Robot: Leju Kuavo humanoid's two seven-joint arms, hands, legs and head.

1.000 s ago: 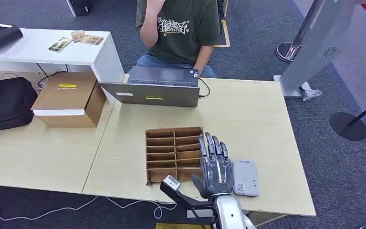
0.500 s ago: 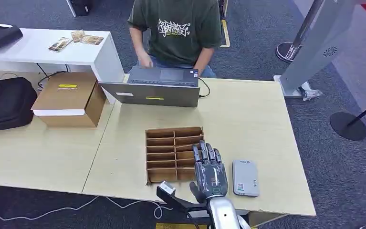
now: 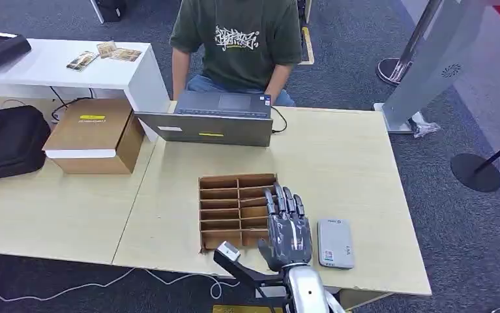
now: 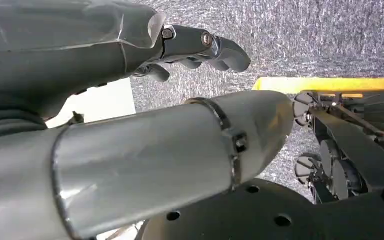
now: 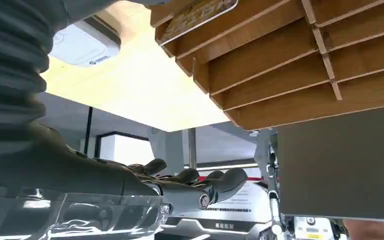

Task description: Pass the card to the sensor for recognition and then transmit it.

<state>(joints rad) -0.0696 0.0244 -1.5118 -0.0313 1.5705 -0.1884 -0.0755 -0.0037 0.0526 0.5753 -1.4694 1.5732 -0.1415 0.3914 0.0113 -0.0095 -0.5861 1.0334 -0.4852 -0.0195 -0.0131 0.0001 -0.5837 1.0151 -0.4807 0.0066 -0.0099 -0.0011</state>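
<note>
Your right hand (image 3: 288, 229) hovers with fingers straight and slightly apart, holding nothing, over the box (image 3: 234, 210). The card (image 5: 198, 14) lies in a near slot. It looks thin, light and slippery; pinch its edge. The sensor (image 3: 336, 242) sits at 3 o'clock.

We note a dark grey right hand (image 3: 287, 229) with segmented fingers on a silver forearm. The left hand (image 4: 200, 47) has dark fingers, a clear-wrapped grey cover, and a silver tube with a banded seam and a screw.
</note>
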